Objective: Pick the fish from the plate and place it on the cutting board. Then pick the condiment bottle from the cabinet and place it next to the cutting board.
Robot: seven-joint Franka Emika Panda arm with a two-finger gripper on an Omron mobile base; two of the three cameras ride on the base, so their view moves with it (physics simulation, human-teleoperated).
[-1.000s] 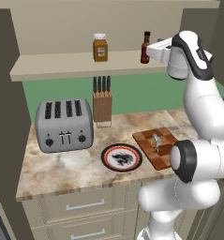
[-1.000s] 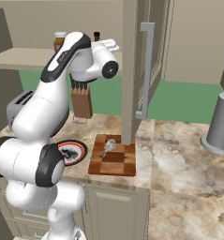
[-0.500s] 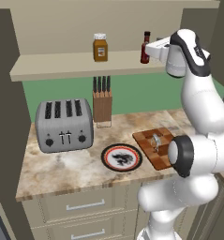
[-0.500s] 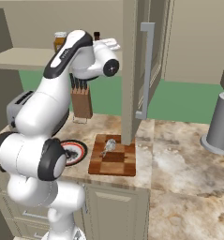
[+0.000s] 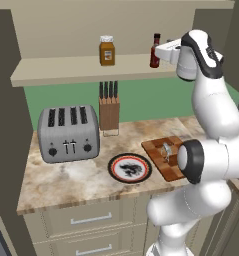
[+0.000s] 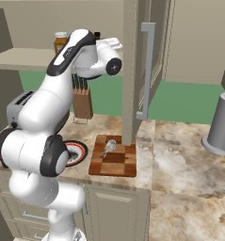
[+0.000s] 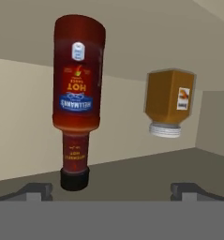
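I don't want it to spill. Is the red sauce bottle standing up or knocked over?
Standing up. The condiment bottle stands upright on the cabinet shelf, cap on top.

A home kitchen — a mottled beige stone counter (image 5: 66, 180) over cream drawer fronts with metal handles (image 5: 91, 219) carries a silver four-slot toaster (image 5: 68, 133), a wooden knife block (image 5: 109, 110) and a checkered wooden cutting board (image 6: 113, 161), beneath a beige open wall cabinet (image 5: 76, 67) — green wall behind.

shelf (image 5: 66, 70): jar (image 5: 107, 50) at 9 o'clock of bottle (image 5: 154, 50) | counter (image 5: 56, 182): toaster (image 5: 68, 133), plate (image 5: 130, 167), board (image 5: 163, 157) running 9 to 3 | fish (image 5: 166, 151) on board | knife block (image 5: 109, 108) behind plate
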